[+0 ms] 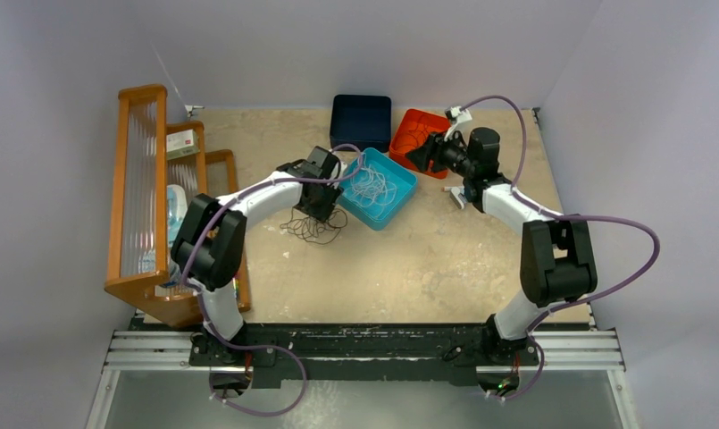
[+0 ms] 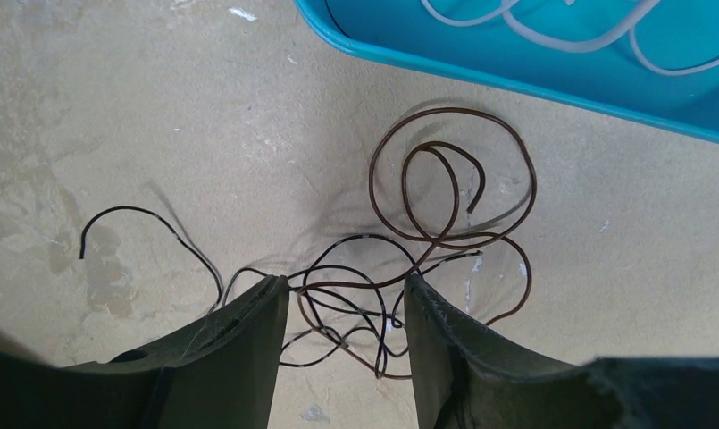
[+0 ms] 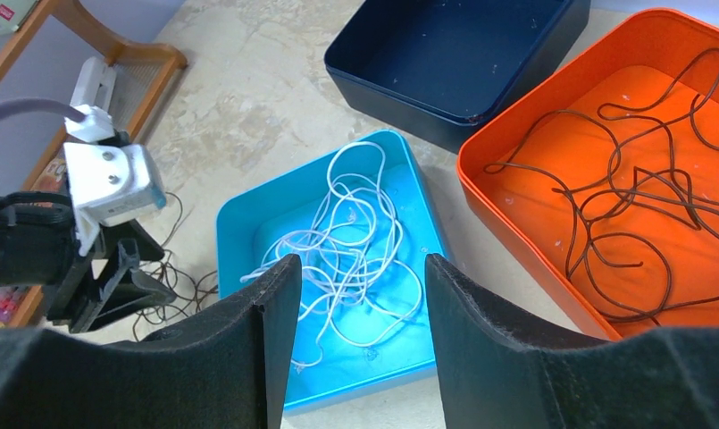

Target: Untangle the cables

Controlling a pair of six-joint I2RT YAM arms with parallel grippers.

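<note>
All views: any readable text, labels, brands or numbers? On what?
No text is legible in any view.
Box on the wooden rack: a printed label with red and green patches, too small to read.
Same box at the corner of the right wrist view: a red mark, blurred and cut off.
No other print is visible.

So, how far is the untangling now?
Done: white cables lie in the blue tray, dark cables in the orange tray. In hand: the left gripper, open, hangs over a dark tangle on the table; nothing is gripped. Remaining: that tangle; the navy tray is empty. The right gripper is open, holding nothing.
</note>
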